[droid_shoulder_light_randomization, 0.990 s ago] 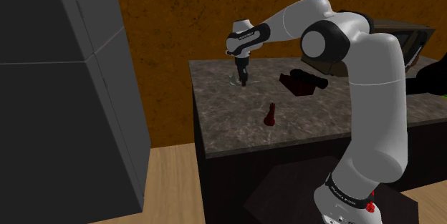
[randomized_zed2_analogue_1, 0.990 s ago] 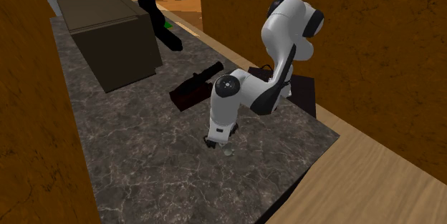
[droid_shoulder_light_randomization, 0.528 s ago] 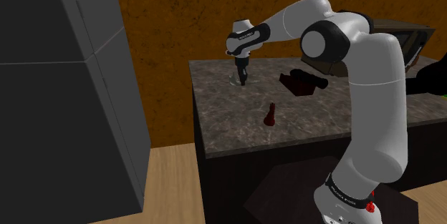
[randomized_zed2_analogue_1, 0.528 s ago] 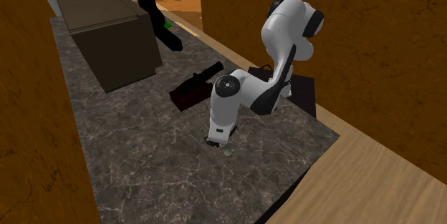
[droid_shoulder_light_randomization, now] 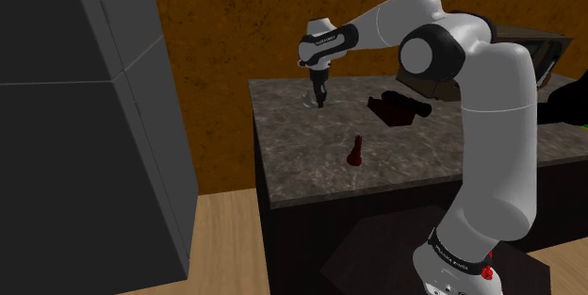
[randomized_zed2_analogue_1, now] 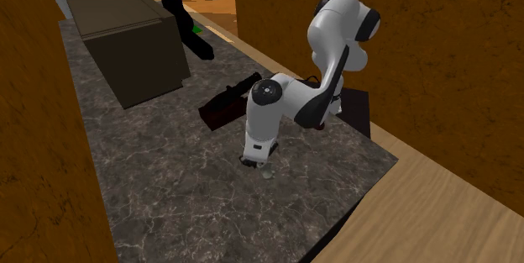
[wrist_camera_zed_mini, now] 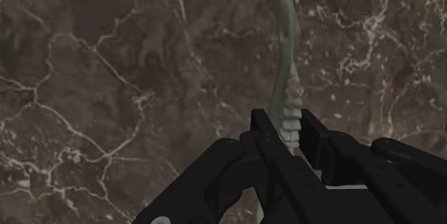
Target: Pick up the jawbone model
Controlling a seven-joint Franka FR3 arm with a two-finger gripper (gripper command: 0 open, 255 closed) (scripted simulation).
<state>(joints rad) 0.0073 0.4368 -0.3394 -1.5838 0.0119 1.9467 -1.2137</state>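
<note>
Jawbone model (wrist_camera_zed_mini: 292,104), a pale, greenish curve of bone with a row of small teeth, sits pinched in the claw (wrist_camera_zed_mini: 289,128). The toothed part lies right at the fingertips, and the long thin branch reaches out beyond them. The two black fingers (wrist_camera_zed_mini: 266,126) stand nearly together, with only the thickness of the bone between them, and each presses a side of it. Nothing else touches the claw.

Below the claw lies the dark marbled table (droid_shoulder_light_randomization: 311,156). From the shoulder view the claw's tips look to hang just above the stone, so I'd judge the piece to be barely off it, though I can't swear the far end of the bone is clear.

The step in hand looks like the lift. The grip is on a narrow, slippery-looking edge with most of the bone sticking out to one side of the claw. I'd want a slow, straight rise with the wrist held level, so the long branch neither swings nor twists out of the pinch. No squeeze should be let off until it is well clear.

Well apart from the claw, a small dark red figurine (droid_shoulder_light_randomization: 356,151) stands on the table, and a flat dark object (droid_shoulder_light_randomization: 396,107) lies near the white arm (droid_shoulder_light_randomization: 490,123). Neither is in the way of a straight lift.
</note>
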